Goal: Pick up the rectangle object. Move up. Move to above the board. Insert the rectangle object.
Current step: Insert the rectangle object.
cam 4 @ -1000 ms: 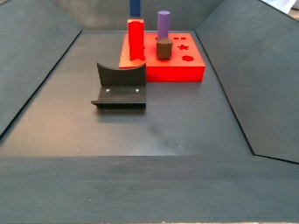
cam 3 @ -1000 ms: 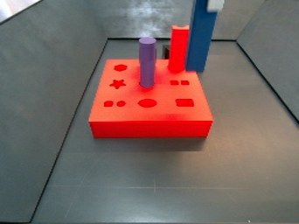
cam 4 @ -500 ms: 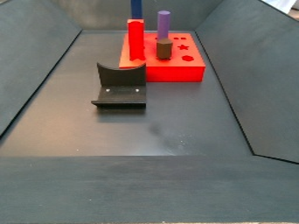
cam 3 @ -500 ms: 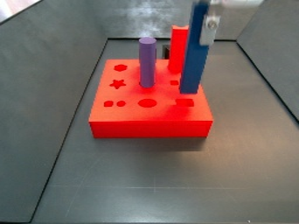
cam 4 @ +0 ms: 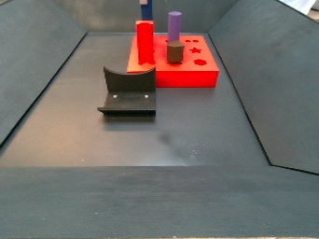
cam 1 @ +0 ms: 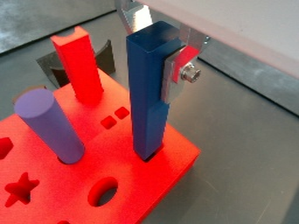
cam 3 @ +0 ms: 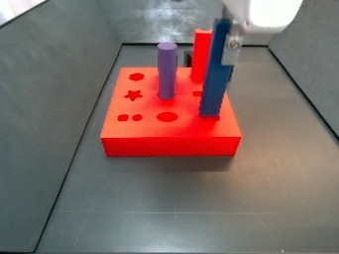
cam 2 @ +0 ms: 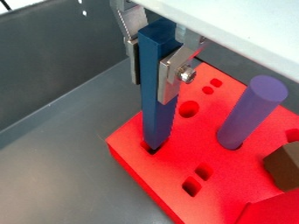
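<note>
Rectangle object [cam 1: 152, 96], blue bar, upright, lower end just over rectangular hole near corner of board [cam 1: 140, 188]. Gripper [cam 1: 158, 42] above board, silver fingers [cam 2: 176, 59] clamped on bar's upper part. Purple cylinder [cam 3: 167, 69] and red post [cam 3: 203, 55] standing in board alongside. Fixture [cam 4: 127, 91] on floor, apart.

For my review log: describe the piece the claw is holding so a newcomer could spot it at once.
Start at the square red board on the dark floor. Four uprights stand at it: a purple cylinder, a red post, a brown block and the rectangle object. The last is the tall, slim blue bar, the only blue one, gripped near its top by the claw, its foot at a board hole.
</note>
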